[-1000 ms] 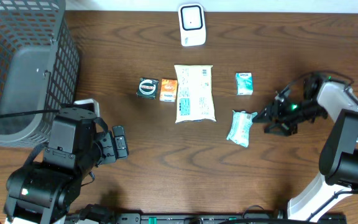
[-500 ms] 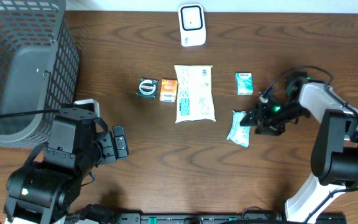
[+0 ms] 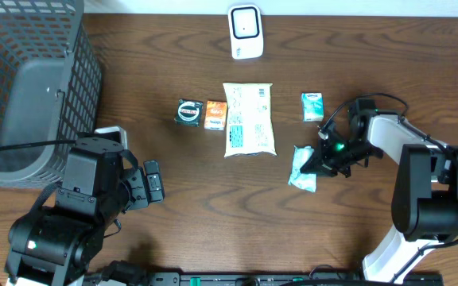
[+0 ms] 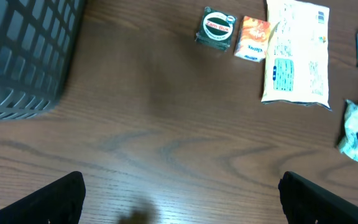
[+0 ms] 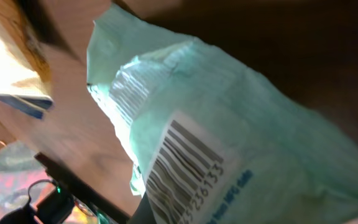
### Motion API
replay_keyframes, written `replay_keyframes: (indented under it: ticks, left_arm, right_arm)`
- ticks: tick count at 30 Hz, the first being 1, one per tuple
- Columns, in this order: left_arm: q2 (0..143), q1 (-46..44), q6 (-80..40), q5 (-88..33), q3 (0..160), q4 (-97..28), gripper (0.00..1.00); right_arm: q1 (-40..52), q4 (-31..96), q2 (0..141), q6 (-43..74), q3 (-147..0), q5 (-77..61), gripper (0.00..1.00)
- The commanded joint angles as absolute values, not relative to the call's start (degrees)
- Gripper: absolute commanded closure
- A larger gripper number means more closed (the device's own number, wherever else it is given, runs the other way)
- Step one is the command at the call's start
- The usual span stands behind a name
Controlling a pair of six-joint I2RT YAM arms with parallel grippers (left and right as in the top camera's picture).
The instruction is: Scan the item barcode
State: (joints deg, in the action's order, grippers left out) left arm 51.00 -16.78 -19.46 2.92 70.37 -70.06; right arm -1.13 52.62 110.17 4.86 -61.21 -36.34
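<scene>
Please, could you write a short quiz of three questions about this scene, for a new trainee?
1. True or false: the left gripper is open and holds nothing.
2. Which item does the right gripper pinch? A) white pouch B) pale green packet C) orange box
3. Fill in: in the right wrist view, the packet shows its printed ____.
Key: 1 true; 2 B; 3 barcode.

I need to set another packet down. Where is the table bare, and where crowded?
Bare wood lies between the basket and the tin, and along the front below the white bag. Crowded: the row from tin to teal box, and around the right gripper at the teal packet.
</scene>
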Motion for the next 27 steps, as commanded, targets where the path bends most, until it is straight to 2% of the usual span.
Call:
replay_keyframes:
  ticks: [1,7,11,27]
  left_arm:
    - [50.9,-16.7,-19.4,3.0,70.3,-70.0,0.03]
    - [50.9,-16.7,-19.4,3.0,70.3,-70.0,0.03]
    - [50.9,-16.7,-19.4,3.0,70.3,-70.0,0.02]
    - [50.9,-16.7,-19.4,3.0,70.3,-70.0,0.02]
  right_arm:
    - [-0.6,59.4,110.9,-2.3,-68.8,-36.4,0.99]
    - [1.4,73.4,110.9,-22.2,-82.0,-44.6,0.99]
    - [4.8,77.1,110.4,-29.7,-89.1,-45.3,0.99]
    - [17.3,45.8,105.2,-25.1,-93.2,-45.3,0.99]
